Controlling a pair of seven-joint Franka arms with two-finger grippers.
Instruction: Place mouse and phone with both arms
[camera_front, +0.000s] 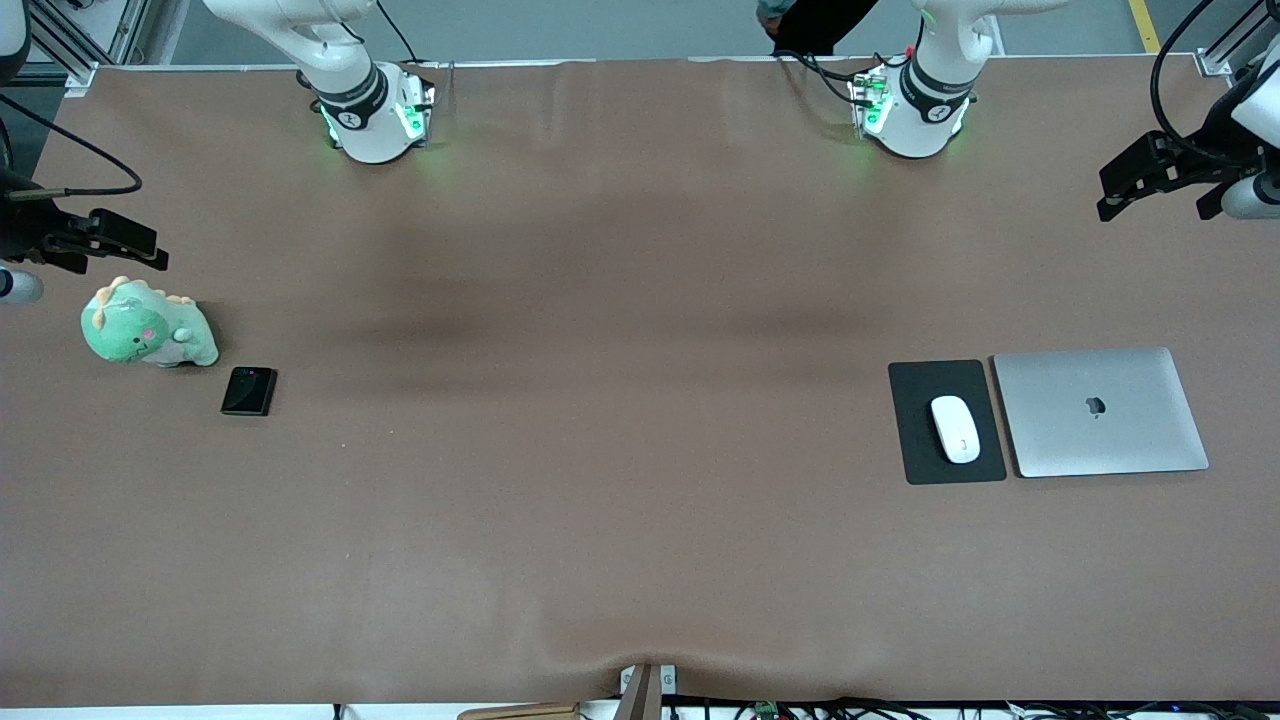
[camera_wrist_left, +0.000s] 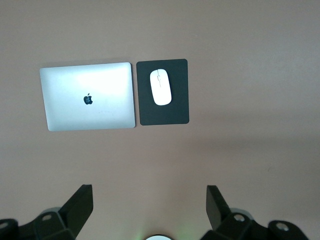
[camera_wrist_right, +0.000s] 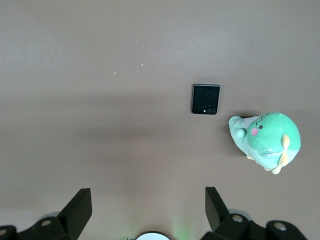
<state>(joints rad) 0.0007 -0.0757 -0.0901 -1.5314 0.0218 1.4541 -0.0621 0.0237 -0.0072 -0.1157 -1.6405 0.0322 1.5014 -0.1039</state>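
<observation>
The white oval mouse (camera_front: 956, 429) (camera_wrist_left: 161, 87) lies on a dark mouse pad (camera_front: 915, 400) toward the left arm's end of the table. The black phone (camera_front: 248, 391) (camera_wrist_right: 205, 99) lies flat on the table toward the right arm's end. High over its own end of the table, apart from the mouse, my left gripper (camera_front: 1125, 190) (camera_wrist_left: 150, 192) is open and holds nothing. My right gripper (camera_front: 140, 245) (camera_wrist_right: 147, 192) hangs over the other end, above the table beside the phone. It is open too, with only bare table between its fingers.
A shut silver laptop (camera_front: 1100, 412) (camera_wrist_left: 88, 96) lies right beside the mouse pad (camera_wrist_left: 175, 110), toward the table's end. A green plush dinosaur (camera_front: 148, 326) (camera_wrist_right: 267, 140) sits close to the phone, a little farther from the front camera. A brown cloth covers the table.
</observation>
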